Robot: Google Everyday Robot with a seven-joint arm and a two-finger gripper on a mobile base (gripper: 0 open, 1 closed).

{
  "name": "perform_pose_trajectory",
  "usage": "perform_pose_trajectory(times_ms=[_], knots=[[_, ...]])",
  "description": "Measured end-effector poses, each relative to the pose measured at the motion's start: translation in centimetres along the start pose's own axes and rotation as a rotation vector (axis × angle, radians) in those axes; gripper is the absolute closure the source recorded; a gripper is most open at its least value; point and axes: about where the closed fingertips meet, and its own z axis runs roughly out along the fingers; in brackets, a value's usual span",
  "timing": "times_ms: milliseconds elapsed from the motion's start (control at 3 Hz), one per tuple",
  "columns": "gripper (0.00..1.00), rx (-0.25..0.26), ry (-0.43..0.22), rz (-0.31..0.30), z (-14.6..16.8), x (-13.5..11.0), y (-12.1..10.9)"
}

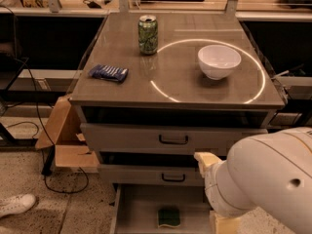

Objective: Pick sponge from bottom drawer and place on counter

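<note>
Sponge point(168, 217) lies in the open bottom drawer point(139, 208), not on the counter point(180, 74); all left. Gripper point(222, 224) sits below the counter's front-right corner; it is fully open.
</note>
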Motion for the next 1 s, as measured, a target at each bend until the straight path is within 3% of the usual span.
perform_pose_trajectory(times_ms=[333, 1000], knots=[[0.0, -0.008, -0.042, 0.027, 1.1, -0.3, -0.1], [0.0, -0.013, -0.084, 0.035, 4.4, -2.6, -3.5]])
